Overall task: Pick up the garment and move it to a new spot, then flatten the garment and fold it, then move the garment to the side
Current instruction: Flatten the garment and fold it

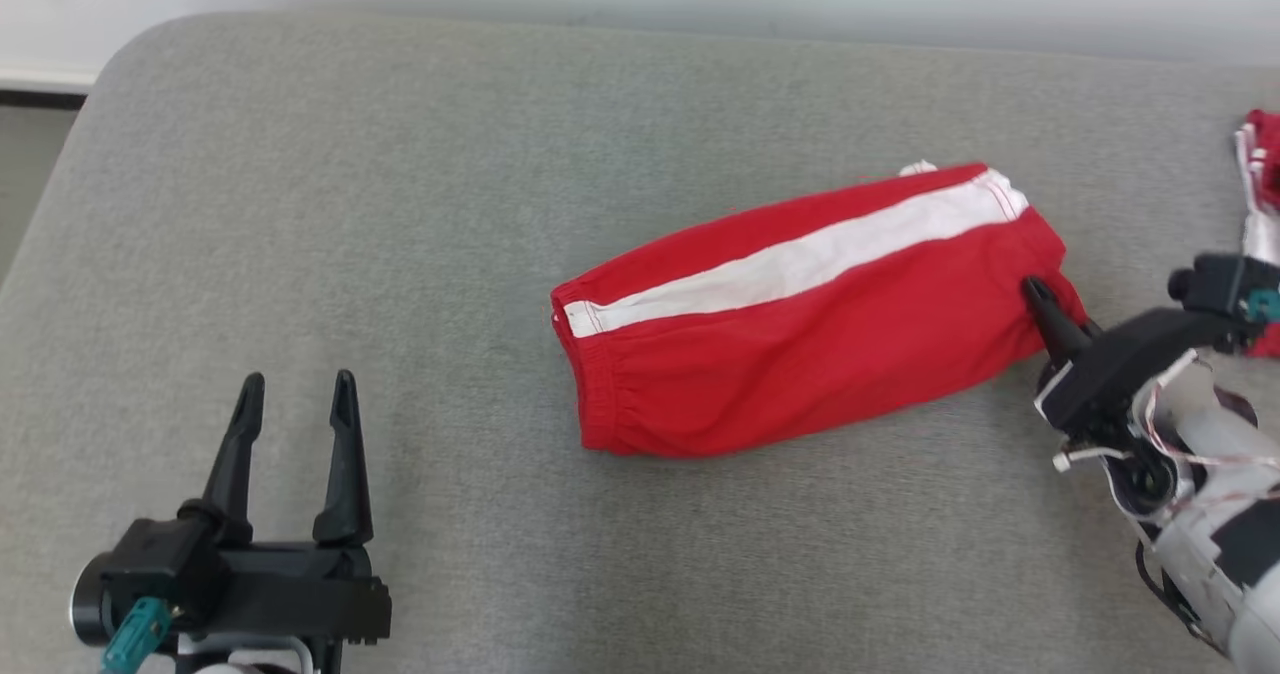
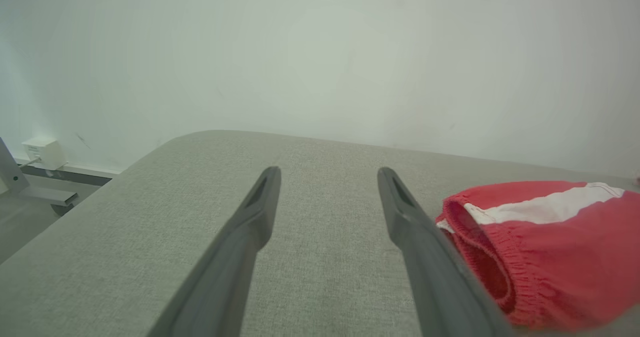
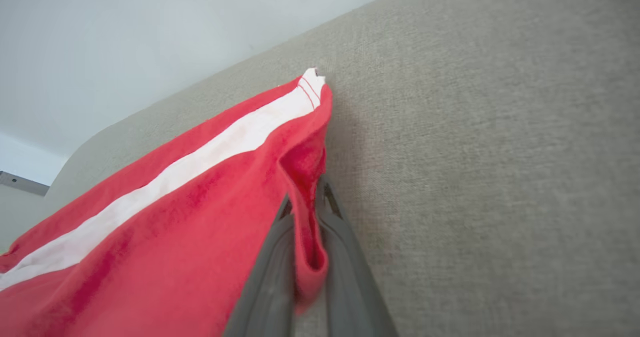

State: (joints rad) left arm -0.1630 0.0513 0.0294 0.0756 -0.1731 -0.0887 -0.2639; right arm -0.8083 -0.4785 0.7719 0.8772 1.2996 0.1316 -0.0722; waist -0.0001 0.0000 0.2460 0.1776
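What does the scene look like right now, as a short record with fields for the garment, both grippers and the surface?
garment: red shorts with a white stripe, lying flat, elastic waistband toward the robot's left
surface: grey padded table
left gripper: open, above bare fabric, apart from the shorts
right gripper: shut on the shorts' right-hand edge
other: more red and white cloth at the far right

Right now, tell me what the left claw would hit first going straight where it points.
Nothing near, it seems: the open left claw points along bare grey cushion toward the white wall. The red shorts lie right of that line. Its height above the cushion is unclear.
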